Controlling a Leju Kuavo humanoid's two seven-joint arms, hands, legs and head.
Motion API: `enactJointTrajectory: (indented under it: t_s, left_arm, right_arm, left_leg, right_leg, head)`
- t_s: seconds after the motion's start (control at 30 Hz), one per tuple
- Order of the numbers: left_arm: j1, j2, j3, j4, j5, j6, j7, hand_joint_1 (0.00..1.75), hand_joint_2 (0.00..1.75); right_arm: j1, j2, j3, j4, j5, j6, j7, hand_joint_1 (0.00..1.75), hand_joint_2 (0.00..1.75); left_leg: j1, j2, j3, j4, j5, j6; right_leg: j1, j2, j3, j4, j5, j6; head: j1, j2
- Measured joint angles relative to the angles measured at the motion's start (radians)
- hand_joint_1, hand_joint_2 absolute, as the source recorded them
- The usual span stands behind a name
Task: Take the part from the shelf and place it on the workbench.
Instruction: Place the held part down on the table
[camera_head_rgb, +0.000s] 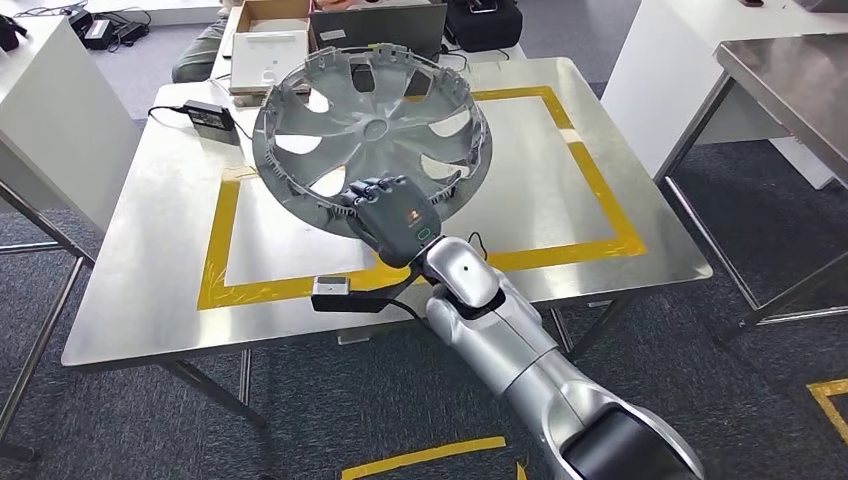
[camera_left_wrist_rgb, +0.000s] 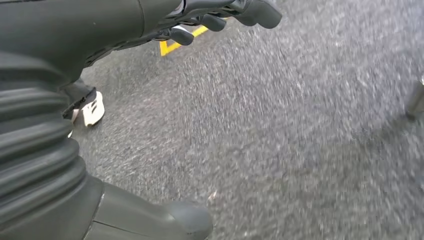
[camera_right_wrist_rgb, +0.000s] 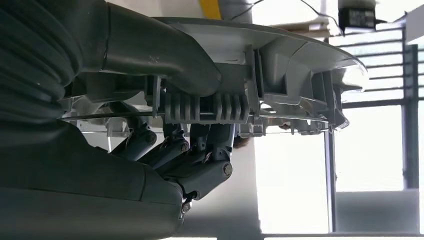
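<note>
Just above the right hand (camera_head_rgb: 392, 212), a big grey wheel cover (camera_head_rgb: 370, 130) is being held by its near rim and tipped up over the bench (camera_head_rgb: 150, 260). In the right wrist view, the rim of the wheel cover (camera_right_wrist_rgb: 280, 60) is being pinched between the thick thumb and the darker fingers (camera_right_wrist_rgb: 200, 150). Under the right hand, yellow tape (camera_head_rgb: 225, 240) is lying in a square on the bench. The left hand (camera_left_wrist_rgb: 150, 30) is hanging over the grey carpet (camera_left_wrist_rgb: 300, 140), with its fingers being kept apart and nothing held in them.
</note>
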Motion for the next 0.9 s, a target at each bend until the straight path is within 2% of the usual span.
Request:
enactJointTrajectory:
  t_s: [0.13, 0.33, 0.73, 0.87, 0.9]
  left_arm:
    - [-0.005, -0.006, -0.005, 0.009, -0.001, -0.036, -0.013, 0.00, 1.75]
    - [-0.007, -0.010, -0.011, 0.014, -0.004, -0.047, -0.013, 0.00, 1.75]
    - [-0.007, -0.010, -0.020, 0.021, -0.017, -0.048, -0.014, 0.00, 1.75]
    - [-0.006, -0.010, -0.021, 0.022, -0.015, -0.047, -0.018, 0.00, 1.75]
    - [-0.006, -0.010, -0.021, 0.022, -0.014, -0.047, -0.019, 0.00, 1.75]
  right_arm:
    - [-0.064, 0.031, 0.048, 0.194, 0.054, 0.011, 0.053, 1.75, 1.75]
    - [-0.074, 0.033, 0.087, 0.366, 0.086, 0.067, 0.130, 1.75, 1.75]
    - [-0.084, -0.014, 0.070, 0.463, 0.010, 0.134, 0.180, 1.75, 1.75]
    - [-0.081, -0.042, 0.044, 0.476, -0.009, 0.142, 0.192, 0.00, 0.00]
    - [-0.081, -0.048, 0.038, 0.478, -0.013, 0.142, 0.195, 0.00, 0.00]
  left_leg:
    - [0.003, -0.002, 0.002, -0.001, 0.002, -0.002]
    - [0.003, -0.001, 0.002, -0.001, 0.002, -0.002]
    - [0.003, -0.001, 0.003, -0.001, 0.001, -0.002]
    - [0.003, 0.000, 0.003, -0.001, 0.001, -0.002]
    - [0.003, 0.000, 0.003, -0.001, 0.001, -0.002]
  right_leg:
    - [0.003, -0.003, 0.003, 0.000, 0.000, -0.001]
    - [0.003, -0.001, 0.002, 0.000, 0.000, -0.001]
    - [0.003, -0.001, 0.003, 0.000, 0.000, -0.001]
    - [0.003, -0.001, 0.003, 0.000, 0.001, -0.001]
    - [0.003, 0.000, 0.003, 0.000, 0.001, -0.001]
  head:
    - [0.000, 0.000]
    - [0.000, 0.000]
    - [0.000, 0.000]
    - [0.000, 0.000]
    - [0.000, 0.000]
